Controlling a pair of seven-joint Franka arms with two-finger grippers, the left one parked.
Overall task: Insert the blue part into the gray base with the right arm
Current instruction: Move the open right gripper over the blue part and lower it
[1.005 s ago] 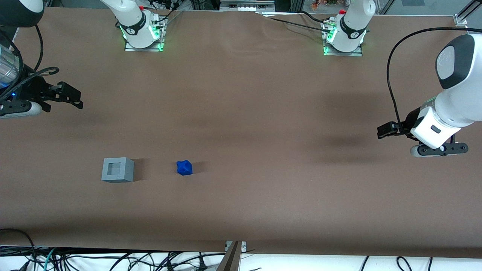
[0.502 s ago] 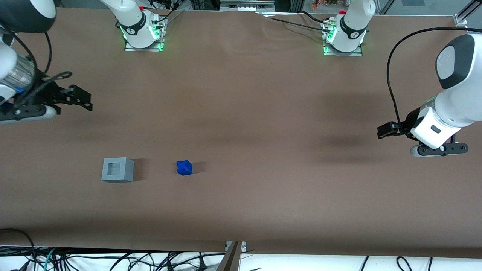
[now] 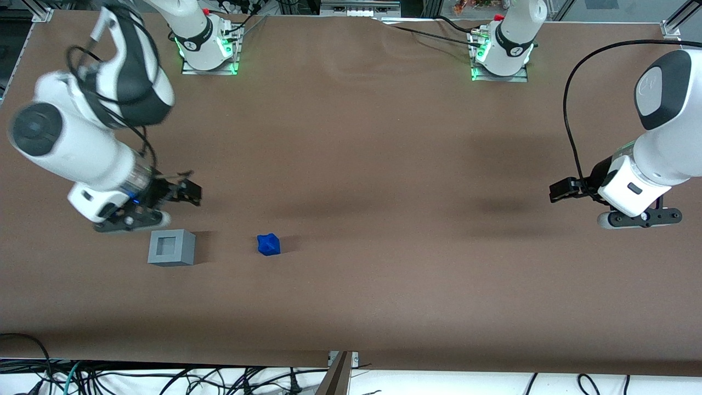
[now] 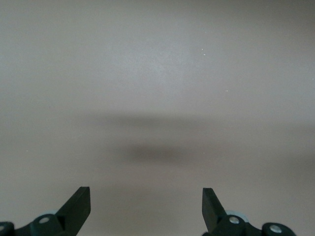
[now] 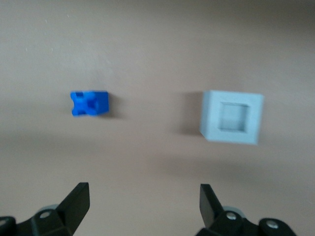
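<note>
Two fingers spread wide and empty — the gripper (image 3: 189,192) hangs just farther from the camera than the gray base (image 3: 171,248), the blue part (image 3: 269,244) lying beside that cube.

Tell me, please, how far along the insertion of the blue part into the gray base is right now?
Nothing is inserted yet. The blue part lies on the table beside the gray base, apart from it, and the base's recess is empty. In hand: the right arm's gripper hovers open, empty, farther from the front camera than the base. Left: grasping, carrying, inserting.
</note>
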